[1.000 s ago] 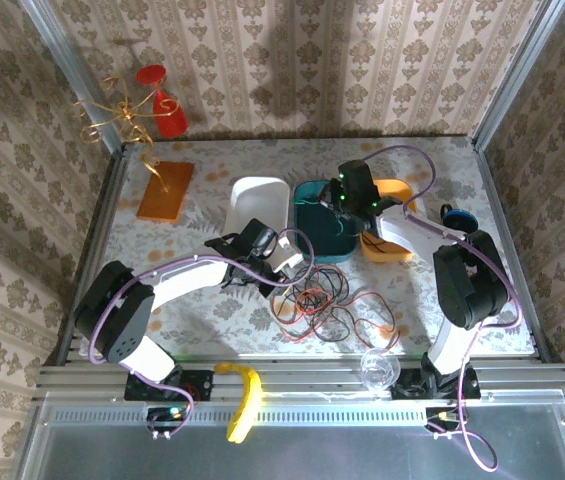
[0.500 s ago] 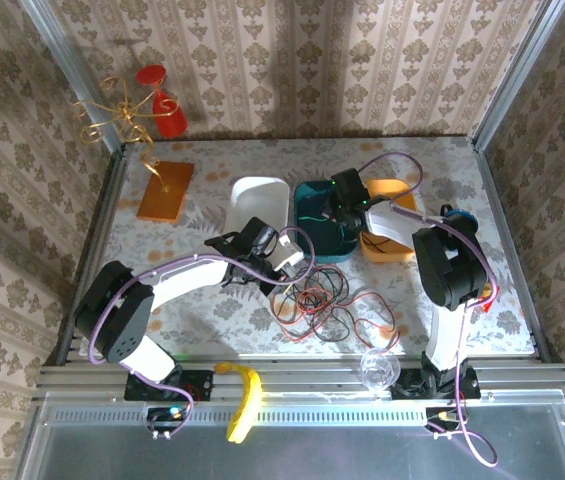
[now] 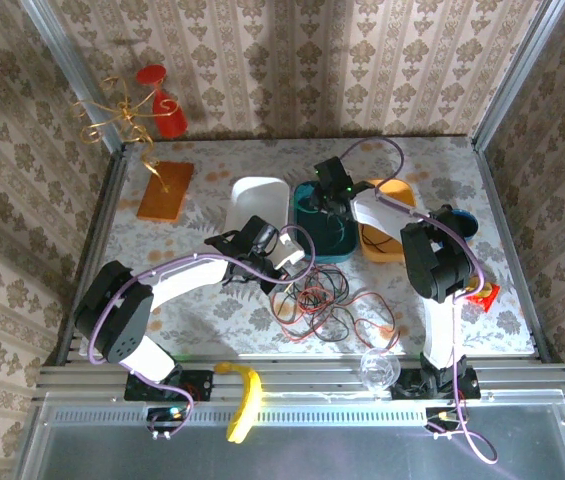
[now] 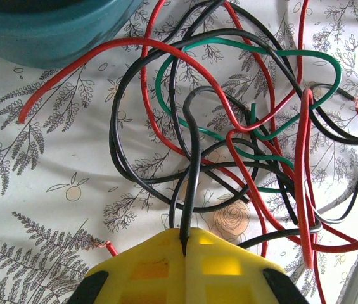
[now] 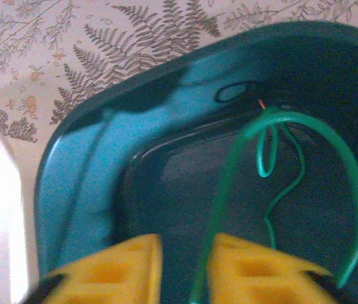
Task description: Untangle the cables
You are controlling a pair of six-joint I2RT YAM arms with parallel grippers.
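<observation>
Yellow left claw [image 4: 184, 244] pinches black cable [image 4: 193, 171]; right claw [image 5: 184, 266] hangs over tray [image 5: 77, 183].

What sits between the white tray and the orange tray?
The teal tray, in the top view; a green cable lies in it, with the right gripper over it.

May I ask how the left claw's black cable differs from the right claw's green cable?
The black cable is pinched in the shut left claw, over the table; the green cable runs loose through the open right claw, into the teal tray. Both are thin.
</observation>
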